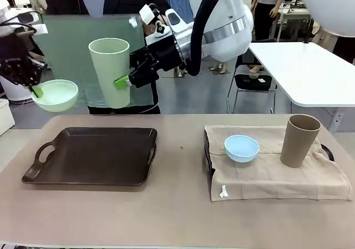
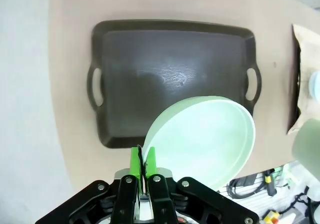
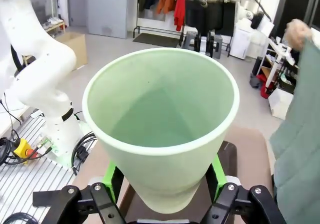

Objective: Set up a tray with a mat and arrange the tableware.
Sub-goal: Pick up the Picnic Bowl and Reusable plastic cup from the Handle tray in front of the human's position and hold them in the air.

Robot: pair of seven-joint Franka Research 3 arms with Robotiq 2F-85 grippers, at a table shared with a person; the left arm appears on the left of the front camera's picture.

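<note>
My left gripper (image 1: 36, 90) (image 2: 142, 159) is shut on the rim of the pale green bowl (image 1: 55, 95) (image 2: 205, 139), held in the air above the left end of the empty dark tray (image 1: 94, 155) (image 2: 175, 74). My right gripper (image 1: 123, 82) (image 3: 164, 176) reaches across the middle and is shut on the upright pale green cup (image 1: 111, 71) (image 3: 160, 119), above the tray's far edge. Behind both, a person holds up a translucent green mat (image 1: 66, 44) (image 3: 300, 134). The pale blue bowl (image 1: 242, 148) and the brown cup (image 1: 299, 141) stand on a beige cloth (image 1: 277, 177).
The beige cloth covers a second dark tray whose handle (image 1: 328, 152) shows at the right. A white table (image 1: 310, 71) and a chair (image 1: 252, 82) stand behind at the right. A white box (image 1: 4, 116) sits at the left table edge.
</note>
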